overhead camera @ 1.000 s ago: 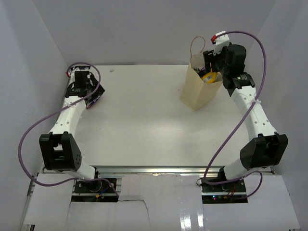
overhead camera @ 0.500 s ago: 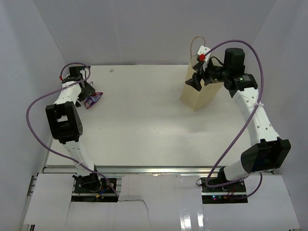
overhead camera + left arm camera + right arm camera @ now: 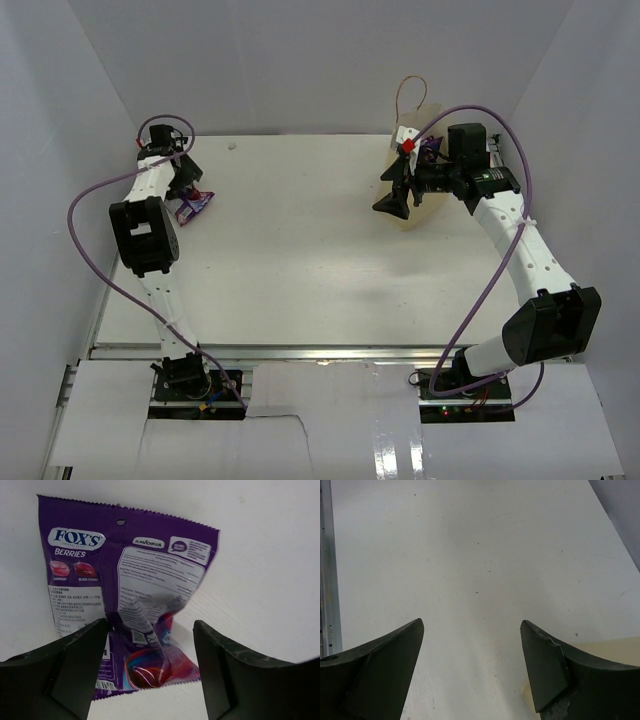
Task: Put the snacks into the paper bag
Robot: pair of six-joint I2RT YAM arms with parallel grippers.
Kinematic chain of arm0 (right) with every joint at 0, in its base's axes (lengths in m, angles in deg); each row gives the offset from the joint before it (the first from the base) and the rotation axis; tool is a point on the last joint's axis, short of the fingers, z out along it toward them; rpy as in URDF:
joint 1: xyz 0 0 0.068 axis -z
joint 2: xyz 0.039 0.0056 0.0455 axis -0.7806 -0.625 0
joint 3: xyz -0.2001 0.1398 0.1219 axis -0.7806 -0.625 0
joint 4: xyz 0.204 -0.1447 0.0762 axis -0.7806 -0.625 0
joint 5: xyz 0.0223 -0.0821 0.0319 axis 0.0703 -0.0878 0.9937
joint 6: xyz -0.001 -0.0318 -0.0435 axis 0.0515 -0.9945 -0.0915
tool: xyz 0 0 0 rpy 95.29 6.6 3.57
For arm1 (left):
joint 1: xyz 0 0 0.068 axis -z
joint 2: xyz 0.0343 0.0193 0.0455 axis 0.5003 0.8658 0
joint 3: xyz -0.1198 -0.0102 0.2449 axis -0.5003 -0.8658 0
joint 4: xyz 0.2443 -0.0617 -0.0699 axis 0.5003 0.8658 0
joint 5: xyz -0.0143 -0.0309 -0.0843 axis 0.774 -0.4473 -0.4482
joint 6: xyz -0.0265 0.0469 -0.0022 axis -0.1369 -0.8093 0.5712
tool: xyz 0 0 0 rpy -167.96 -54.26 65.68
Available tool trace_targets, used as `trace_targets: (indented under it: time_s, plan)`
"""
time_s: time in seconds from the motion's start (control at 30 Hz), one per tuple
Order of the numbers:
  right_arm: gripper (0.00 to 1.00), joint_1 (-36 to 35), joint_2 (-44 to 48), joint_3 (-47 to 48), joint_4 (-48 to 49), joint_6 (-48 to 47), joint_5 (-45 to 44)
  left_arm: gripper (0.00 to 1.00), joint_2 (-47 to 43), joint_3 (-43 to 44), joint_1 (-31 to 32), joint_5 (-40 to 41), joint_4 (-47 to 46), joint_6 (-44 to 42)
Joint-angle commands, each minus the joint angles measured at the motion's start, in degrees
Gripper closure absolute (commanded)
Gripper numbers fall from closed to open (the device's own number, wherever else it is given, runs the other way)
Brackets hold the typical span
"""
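A purple Fox's Berries candy packet [image 3: 125, 585] lies flat on the white table at the far left [image 3: 193, 206]. My left gripper [image 3: 150, 630] is open just above it, its jaws either side of the packet's near end; it shows in the top view [image 3: 186, 188]. The tan paper bag [image 3: 418, 205] stands at the far right, its loop handle [image 3: 408, 95] sticking up. My right gripper [image 3: 392, 192] is open and empty in front of the bag, out over the table; the right wrist view [image 3: 472, 630] shows only bare table between its fingers.
White walls close in the table on the left, back and right. The left arm's purple cable [image 3: 90, 200] loops out near the left wall. A small speck [image 3: 232, 147] lies at the back of the table.
My right gripper has come out of the bag's mouth and swung left and down in front of it, empty. My left arm has shifted back, its gripper still over the purple packet.
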Motion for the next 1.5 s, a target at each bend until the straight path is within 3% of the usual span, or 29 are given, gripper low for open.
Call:
trace_targets:
  time_s: [0.0, 0.07, 0.23, 0.4, 0.6, 0.67, 0.77, 0.8, 0.9, 1.0, 1.1, 1.2, 1.37, 1.47]
  plan:
    - [0.17, -0.2, 1.1, 1.1, 1.5, 2.3, 2.5, 0.21, 2.2, 1.1, 0.0, 1.9, 5.7, 0.5]
    - [0.17, -0.3, 1.0, 1.9, 1.8, 3.7, 3.7, 0.26, 2.0, 0.8, -0.1, 1.7, 5.7, -0.1]
    - [0.18, -1.2, 0.9, 2.0, 2.7, 5.2, 4.7, 0.77, -1.2, -0.3, 0.0, -0.6, 5.5, -1.1]
    - [0.19, -4.0, 1.0, 0.8, 2.8, 5.5, 7.0, 0.97, -11.5, -7.5, 0.0, -16.3, -1.7, -3.6]
    - [0.18, -12.9, -1.1, -0.6, 7.1, 11.6, 6.5, 1.0, -28.3, -29.9, 0.2, -53.0, -21.4, -3.5]
    - [0.15, -15.5, -3.2, -0.5, 10.3, 13.1, 7.0, 1.0, -33.1, -38.5, 1.2, -62.7, -27.3, -3.4]
    - [0.08, -16.8, -5.3, -2.1, 17.6, 18.4, 7.4, 1.0, -36.6, -48.3, 3.4, -70.8, -32.8, -3.1]
    - [0.06, -17.1, -6.9, -2.4, 23.3, 19.9, 8.0, 1.0, -38.7, -50.4, 4.3, -74.6, -34.2, -2.1]
    - [0.05, -17.7, -9.7, -4.3, 34.4, 25.1, 8.8, 1.0, -42.1, -55.8, 8.8, -78.7, -37.3, -1.8]
    - [0.02, -18.6, -12.9, 0.4, 35.1, 28.5, 4.0, 1.0, -43.6, -57.7, 13.6, -79.3, -37.4, -2.0]
    - [0.02, -18.6, -18.6, 10.4, 29.4, 44.6, -2.7, 1.0, -44.8, -59.3, 14.7, -79.2, -37.8, -1.2]
    - [0.02, -19.8, -17.0, 6.9, 29.5, 62.2, -13.5, 1.0, -45.4, -59.8, 14.8, -77.9, -37.8, -0.6]
    - [0.02, -25.8, -10.4, -1.4, 23.9, 63.9, -30.5, 1.0, -44.7, -59.6, 15.9, -77.5, -40.7, 0.6]
    - [0.03, -26.8, -11.4, -3.1, 22.1, 65.5, -31.4, 1.0, -44.3, -59.1, 16.5, -77.3, -41.2, 1.2]
